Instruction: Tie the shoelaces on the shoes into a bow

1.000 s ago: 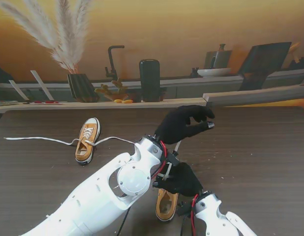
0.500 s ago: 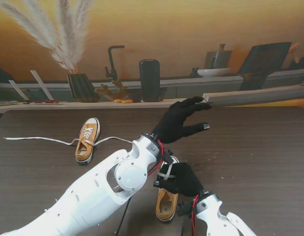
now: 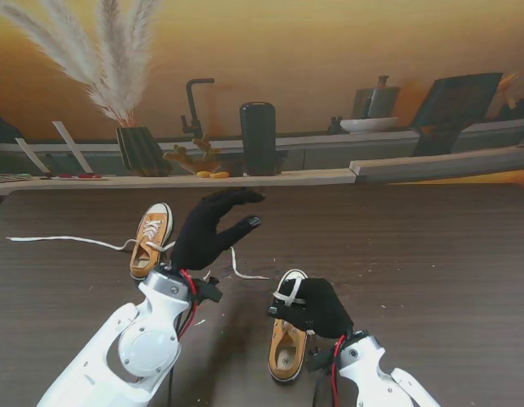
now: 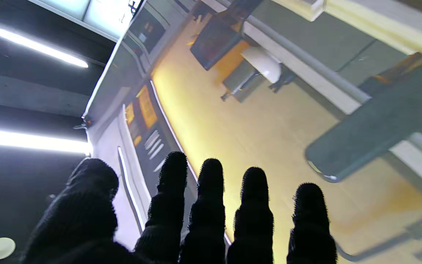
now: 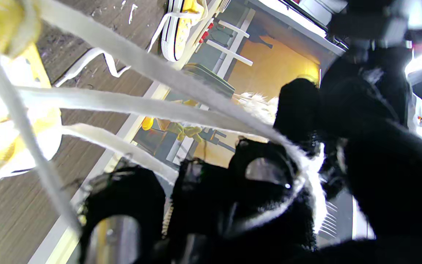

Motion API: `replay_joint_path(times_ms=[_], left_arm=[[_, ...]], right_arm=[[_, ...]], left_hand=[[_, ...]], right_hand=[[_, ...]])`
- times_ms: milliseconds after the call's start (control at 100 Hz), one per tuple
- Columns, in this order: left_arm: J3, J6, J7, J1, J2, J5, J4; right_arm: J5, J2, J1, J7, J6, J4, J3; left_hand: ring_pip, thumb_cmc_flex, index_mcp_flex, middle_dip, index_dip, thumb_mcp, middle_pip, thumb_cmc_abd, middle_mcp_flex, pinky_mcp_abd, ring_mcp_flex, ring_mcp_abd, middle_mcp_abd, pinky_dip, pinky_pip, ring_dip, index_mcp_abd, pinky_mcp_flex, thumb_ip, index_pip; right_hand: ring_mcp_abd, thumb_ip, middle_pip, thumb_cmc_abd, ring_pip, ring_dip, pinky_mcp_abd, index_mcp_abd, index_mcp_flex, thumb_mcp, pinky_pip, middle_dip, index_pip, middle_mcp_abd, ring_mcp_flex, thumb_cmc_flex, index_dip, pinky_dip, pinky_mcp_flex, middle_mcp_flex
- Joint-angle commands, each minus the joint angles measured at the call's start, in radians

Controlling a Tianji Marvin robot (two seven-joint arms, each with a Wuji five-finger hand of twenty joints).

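Stand view: the right hand (image 3: 317, 307) is curled tight on the white laces (image 3: 289, 292) over the near yellow sneaker (image 3: 285, 352). The left hand (image 3: 209, 231) hangs empty, fingers spread, above a loose lace end (image 3: 242, 270). Laces look limp, flat and slippery: best pinched close to the eyelets.

Both shoes (image 3: 150, 242) (image 3: 287, 348): mustard-yellow canvas, white toe caps and soles, white shoelaces (image 3: 63, 241). Both hands (image 3: 209, 229) (image 3: 314, 307) in black knit gloves, arms glossy white with red wiring at the wrists. Desk (image 3: 448, 254): dark brown woodgrain. Backdrop at frame top: amber wall, cream pampas plumes (image 3: 101, 51).
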Motion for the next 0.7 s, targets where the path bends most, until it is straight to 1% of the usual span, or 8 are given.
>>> replay_joint_path(times_ms=[0,80,100,150,320,460,550,690], left_arm=[[-0.012,-0.014,0.002,0.037,0.017,-0.004,0.019],[-0.038,-0.037,0.008,0.074,0.017,-0.01,0.034],[-0.043,-0.042,0.008,0.081,0.017,-0.013,0.039],[-0.052,-0.064,-0.002,0.095,0.018,-0.033,0.054],[-0.063,-0.174,-0.178,0.116,0.041,-0.196,0.112],[-0.039,-0.22,-0.229,0.099,0.054,-0.208,0.167],[-0.019,-0.241,-0.254,0.085,0.061,-0.212,0.192],[0.024,-0.254,-0.261,0.06,0.06,-0.226,0.229]], right_arm=[[0.009,-0.005,-0.005,0.007,0.015,-0.018,-0.001],[0.016,-0.008,-0.007,-0.001,0.031,-0.029,-0.004],[0.017,-0.009,-0.007,-0.002,0.034,-0.031,-0.004],[0.017,-0.009,-0.007,-0.004,0.04,-0.036,-0.005],[0.027,-0.011,-0.009,-0.008,0.056,-0.046,-0.008],[0.038,-0.014,-0.011,-0.013,0.061,-0.046,-0.011],[0.039,-0.015,-0.014,-0.015,0.063,-0.051,-0.01],[0.033,-0.012,-0.018,-0.01,0.061,-0.06,-0.004]], left_hand=[[0.042,0.02,0.029,0.033,0.03,0.064,0.024,-0.041,0.027,0.016,0.026,0.0,-0.006,-0.007,0.106,0.033,-0.07,-0.017,0.017,0.017],[0.073,0.043,0.043,0.046,0.042,0.115,0.045,-0.08,0.048,0.011,0.044,-0.001,-0.01,-0.025,0.214,0.044,-0.079,-0.032,0.016,0.033],[0.081,0.04,0.044,0.047,0.039,0.155,0.047,-0.098,0.052,0.011,0.046,-0.003,-0.011,-0.068,0.256,0.041,-0.084,-0.041,0.006,0.04],[0.093,0.053,0.043,0.053,0.039,0.202,0.056,-0.131,0.055,0.01,0.046,-0.008,-0.014,-0.082,0.301,0.044,-0.09,-0.049,0.013,0.047],[0.085,0.052,0.006,0.057,0.016,0.346,0.042,-0.192,0.005,-0.003,0.007,-0.017,-0.033,-0.108,0.309,0.045,-0.071,-0.085,0.043,0.002],[0.057,0.034,-0.05,0.051,-0.045,0.409,0.011,-0.206,-0.06,-0.02,-0.03,-0.035,-0.034,-0.111,0.28,0.041,-0.038,-0.103,0.076,-0.083],[0.041,-0.001,-0.077,0.047,-0.063,0.414,-0.004,-0.223,-0.093,-0.032,-0.051,-0.042,-0.035,-0.109,0.262,0.039,-0.032,-0.113,0.066,-0.11],[0.031,-0.006,-0.108,0.048,-0.087,0.335,-0.014,-0.228,-0.114,-0.037,-0.057,-0.046,-0.036,-0.096,0.249,0.046,-0.01,-0.114,0.023,-0.152]], right_hand=[[-0.154,0.002,0.014,0.02,0.026,0.005,0.011,0.035,-0.004,0.01,0.28,-0.005,-0.006,0.116,0.005,0.019,0.002,-0.011,0.015,0.09],[-0.149,0.005,0.006,0.034,0.025,0.004,0.017,0.045,-0.011,0.007,0.279,-0.01,-0.01,0.121,0.005,0.018,0.001,-0.013,0.013,0.09],[-0.148,0.006,0.005,0.037,0.025,0.004,0.018,0.045,-0.012,0.008,0.279,-0.01,-0.01,0.122,0.005,0.019,0.001,-0.013,0.013,0.09],[-0.147,0.008,0.004,0.041,0.024,0.004,0.019,0.046,-0.014,0.008,0.28,-0.011,-0.011,0.122,0.005,0.02,0.001,-0.013,0.014,0.09],[-0.17,0.016,0.016,0.043,0.041,0.003,0.018,0.062,-0.015,0.008,0.288,-0.013,-0.011,0.128,0.007,0.033,0.001,0.027,0.019,0.092],[-0.186,0.017,0.025,0.046,0.054,0.005,0.018,0.063,-0.016,0.009,0.288,-0.015,-0.011,0.131,0.008,0.033,0.0,0.044,0.022,0.093],[-0.19,0.018,0.026,0.053,0.058,0.006,0.018,0.065,-0.018,0.01,0.288,-0.016,-0.013,0.131,0.007,0.03,-0.001,0.053,0.023,0.092],[-0.192,0.019,0.026,0.061,0.061,0.007,0.018,0.063,-0.024,0.009,0.288,-0.02,-0.016,0.131,0.007,0.026,-0.003,0.063,0.023,0.093]])
